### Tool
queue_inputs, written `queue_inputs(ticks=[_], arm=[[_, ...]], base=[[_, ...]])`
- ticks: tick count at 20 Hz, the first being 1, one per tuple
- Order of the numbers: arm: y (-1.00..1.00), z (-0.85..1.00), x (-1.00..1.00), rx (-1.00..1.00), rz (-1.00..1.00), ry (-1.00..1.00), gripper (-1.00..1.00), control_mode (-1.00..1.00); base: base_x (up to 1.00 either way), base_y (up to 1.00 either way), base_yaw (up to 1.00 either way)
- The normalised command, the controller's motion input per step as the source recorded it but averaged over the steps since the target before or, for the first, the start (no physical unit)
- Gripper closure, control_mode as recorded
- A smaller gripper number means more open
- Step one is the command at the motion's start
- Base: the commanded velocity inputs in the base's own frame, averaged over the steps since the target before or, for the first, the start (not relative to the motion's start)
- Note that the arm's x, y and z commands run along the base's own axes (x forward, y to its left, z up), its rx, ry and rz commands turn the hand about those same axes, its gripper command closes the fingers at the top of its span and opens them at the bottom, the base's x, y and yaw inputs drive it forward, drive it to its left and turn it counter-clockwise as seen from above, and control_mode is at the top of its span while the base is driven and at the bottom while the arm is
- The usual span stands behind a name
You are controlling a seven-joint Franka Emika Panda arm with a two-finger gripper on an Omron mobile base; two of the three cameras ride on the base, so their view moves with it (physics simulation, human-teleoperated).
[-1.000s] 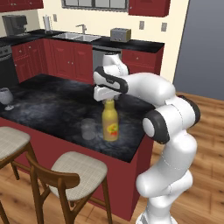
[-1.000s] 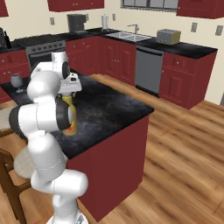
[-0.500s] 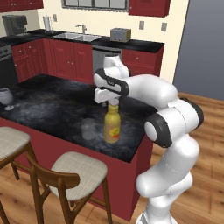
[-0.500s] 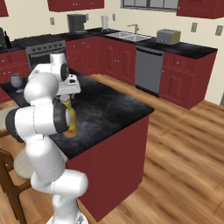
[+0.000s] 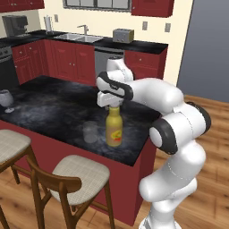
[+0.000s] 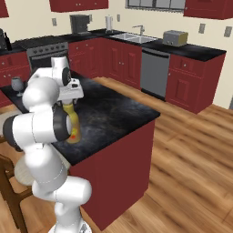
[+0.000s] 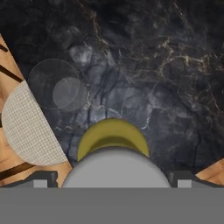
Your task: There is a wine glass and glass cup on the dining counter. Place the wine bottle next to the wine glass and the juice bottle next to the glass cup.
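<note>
the juice bottle was seen standing upright on the black marbled counter, near its front edge. the glass cup was set just beside it on the counter, apart from it. the end effector was positioned directly over the grey cap, with its fingers spread to either side of the cap and no contact visible; the bottle was not lifted. in the hand view the cap was seen from above between the two finger tips, with the yellow shoulder of the bottle around it and the clear cup up and to the left. a wine glass was placed far along the counter, well apart from the bottle. two cushioned stools were drawn up at the front of the counter below the cup. behind, a sink, a toaster and a coffee machine were lined along the red wall cabinets.
</note>
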Motion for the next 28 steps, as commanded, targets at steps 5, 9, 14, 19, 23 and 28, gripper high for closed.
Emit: queue_inputs(ticks=[5, 9, 14, 19, 23, 28], arm=[[-0.05, 0.20, 0.00, 0.00, 0.00, 0.00, -1.00, -1.00], [-0.11, 0.20, -0.08, 0.00, -0.04, 0.00, -1.00, -1.00], [-0.06, 0.12, -0.27, 0.00, -0.06, -0.02, -1.00, -1.00], [-0.01, 0.05, -0.50, 0.03, -0.12, -0.03, -1.00, -1.00], [0.00, 0.00, -0.63, 0.01, -0.14, -0.13, -1.00, -1.00], [-0.02, 0.00, -0.64, 0.00, -0.12, -0.18, -1.00, -1.00]], base=[[0.00, 0.00, 0.00], [0.00, 0.00, 0.00], [0.00, 0.00, 0.00], [0.00, 0.00, 0.00], [0.00, 0.00, 0.00], [0.00, 0.00, 0.00]])
